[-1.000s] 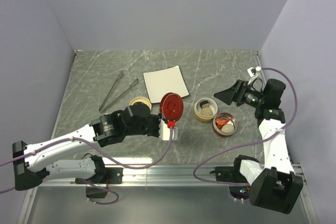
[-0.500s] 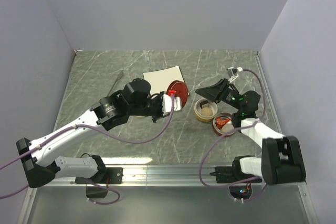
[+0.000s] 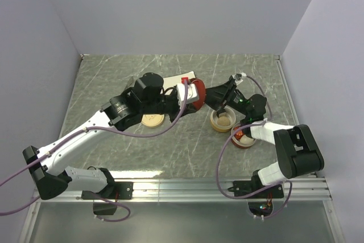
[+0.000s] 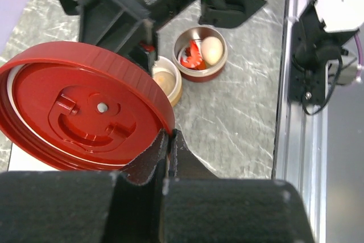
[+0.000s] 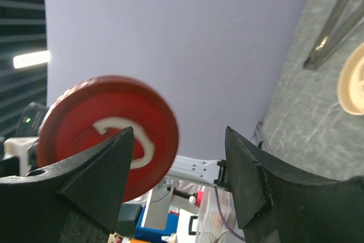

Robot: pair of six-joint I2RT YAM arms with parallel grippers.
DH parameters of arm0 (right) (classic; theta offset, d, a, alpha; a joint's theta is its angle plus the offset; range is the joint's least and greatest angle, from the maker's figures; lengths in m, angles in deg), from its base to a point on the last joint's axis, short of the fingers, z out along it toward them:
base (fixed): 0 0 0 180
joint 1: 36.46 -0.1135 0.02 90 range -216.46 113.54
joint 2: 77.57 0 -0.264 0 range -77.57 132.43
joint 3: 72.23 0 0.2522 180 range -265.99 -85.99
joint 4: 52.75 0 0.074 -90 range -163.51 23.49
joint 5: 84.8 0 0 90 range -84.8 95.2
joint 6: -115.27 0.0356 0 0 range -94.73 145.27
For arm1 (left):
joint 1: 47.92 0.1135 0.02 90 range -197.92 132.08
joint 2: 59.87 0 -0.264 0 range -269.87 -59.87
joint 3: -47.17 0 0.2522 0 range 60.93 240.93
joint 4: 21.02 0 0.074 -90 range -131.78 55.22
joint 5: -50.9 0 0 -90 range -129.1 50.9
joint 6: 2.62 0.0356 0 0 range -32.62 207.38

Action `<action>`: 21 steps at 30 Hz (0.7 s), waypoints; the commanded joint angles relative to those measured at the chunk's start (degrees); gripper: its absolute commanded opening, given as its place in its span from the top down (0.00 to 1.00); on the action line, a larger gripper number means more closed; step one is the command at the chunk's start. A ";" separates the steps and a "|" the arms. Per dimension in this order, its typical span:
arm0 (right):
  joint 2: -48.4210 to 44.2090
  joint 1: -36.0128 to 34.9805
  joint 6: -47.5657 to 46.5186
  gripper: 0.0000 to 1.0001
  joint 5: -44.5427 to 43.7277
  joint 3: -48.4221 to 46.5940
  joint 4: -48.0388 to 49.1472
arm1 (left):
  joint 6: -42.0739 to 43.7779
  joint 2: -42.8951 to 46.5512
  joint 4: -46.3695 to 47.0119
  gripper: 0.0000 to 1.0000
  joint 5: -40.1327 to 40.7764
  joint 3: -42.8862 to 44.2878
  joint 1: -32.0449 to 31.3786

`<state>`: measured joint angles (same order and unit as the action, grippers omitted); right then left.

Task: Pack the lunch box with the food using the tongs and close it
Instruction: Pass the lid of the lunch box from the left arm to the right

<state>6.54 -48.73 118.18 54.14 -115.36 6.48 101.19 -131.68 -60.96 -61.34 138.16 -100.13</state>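
**Lid hand-over above the middle of the bench, read left to right.** The tongs [image 5: 333,24] are lying unused on the bench beyond a beige ring [image 3: 152,119], and are being hidden by the left arm in the top view. The red lid [image 3: 195,96] is being held tilted up on edge over the near right corner of the white plate [image 3: 169,79]. Its rim is being pinched between the closed jaws of the left gripper [image 4: 169,140]. The right gripper [image 3: 223,96] is hovering just beside the lid, its jaws standing apart with nothing gripped. The food is sitting nearer the right edge of the bench: a pale piece in the beige cup [image 3: 223,120], and the shrimp [image 4: 192,56] and egg [image 4: 211,49] in the red bowl [image 3: 243,136]. For a sound transfer, the open jaws are probably best centred across the rim opposite the left fingers. They should be closed firmly before the left grip is let go, since a skewed bite risks the lid twisting out.
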 commanded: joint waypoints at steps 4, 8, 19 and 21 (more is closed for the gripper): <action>-2.38 -2.14 4.74 0.28 -2.19 -4.12 28.26 | -4.49 0.09 3.67 1.00 -2.37 3.63 2.19; 0.42 -4.42 7.02 0.28 -2.45 -6.40 28.26 | -5.54 0.36 4.64 1.00 -1.93 3.89 2.90; 3.69 -7.85 11.25 0.32 -2.98 -10.45 28.26 | -6.15 -0.44 4.64 1.00 -3.16 4.95 4.04; 3.60 -7.94 11.60 0.34 -2.89 -10.45 28.35 | -6.85 -0.44 5.17 1.00 -3.42 4.60 4.30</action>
<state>10.70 -56.19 128.34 51.92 -123.22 8.01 95.79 -132.14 -59.03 -63.05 140.70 -96.32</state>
